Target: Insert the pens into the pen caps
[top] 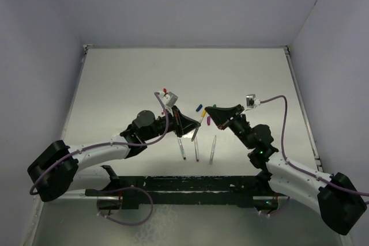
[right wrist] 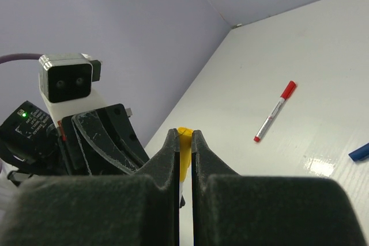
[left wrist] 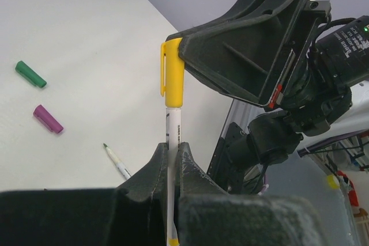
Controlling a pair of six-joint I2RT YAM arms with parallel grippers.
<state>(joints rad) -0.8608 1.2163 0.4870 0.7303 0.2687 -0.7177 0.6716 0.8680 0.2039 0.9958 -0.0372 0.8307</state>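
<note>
My left gripper [left wrist: 173, 145] is shut on a white pen [left wrist: 174, 128] that stands up between its fingers. A yellow pen cap [left wrist: 173, 79] sits over that pen's upper end. My right gripper [right wrist: 184, 133] is shut on this yellow cap [right wrist: 184, 155]. In the top view the two grippers [top: 193, 126] [top: 209, 117] meet tip to tip above mid-table. Loose on the table lie a green cap [left wrist: 30, 74], a purple cap [left wrist: 48, 118], a blue cap [right wrist: 360, 152] and a green-tipped pen [left wrist: 117, 162]. A pen with a red cap on it [right wrist: 275, 112] lies apart.
Three bare pens [top: 182, 149] [top: 196, 152] [top: 213, 149] lie side by side just in front of the arm bases. The left arm's wrist camera [right wrist: 66, 84] is close to my right fingers. Walls enclose the table on three sides.
</note>
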